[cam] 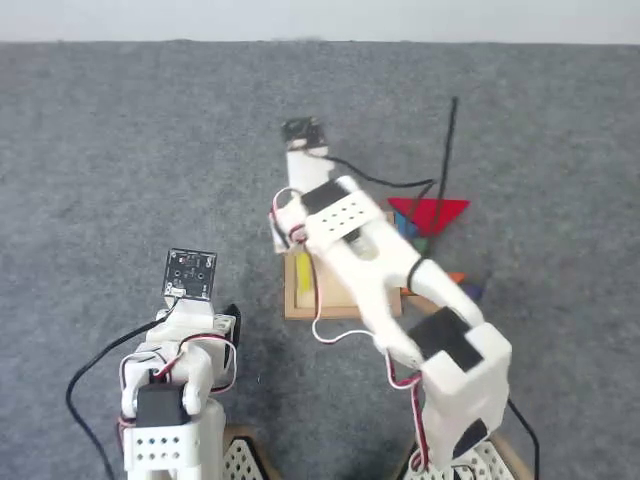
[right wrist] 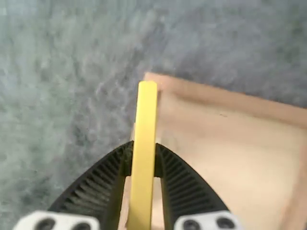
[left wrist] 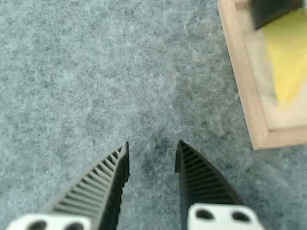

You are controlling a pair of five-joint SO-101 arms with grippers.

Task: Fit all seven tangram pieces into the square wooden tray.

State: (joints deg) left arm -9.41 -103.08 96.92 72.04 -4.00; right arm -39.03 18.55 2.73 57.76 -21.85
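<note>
My right fingers (right wrist: 126, 155) are clamping the yellow piece (right wrist: 146, 124) on its thin edge, over a corner of the wooden tray (right wrist: 230, 103), whose floor is showing bare beside it. I am judging the task barely begun: the red triangle (cam: 430, 212) and other coloured pieces are lying outside the tray. The piece's long axis is running from my grip toward that corner. My left fingers (left wrist: 122, 165) are hanging apart, empty, above the tabletop (cam: 150, 150).
</note>
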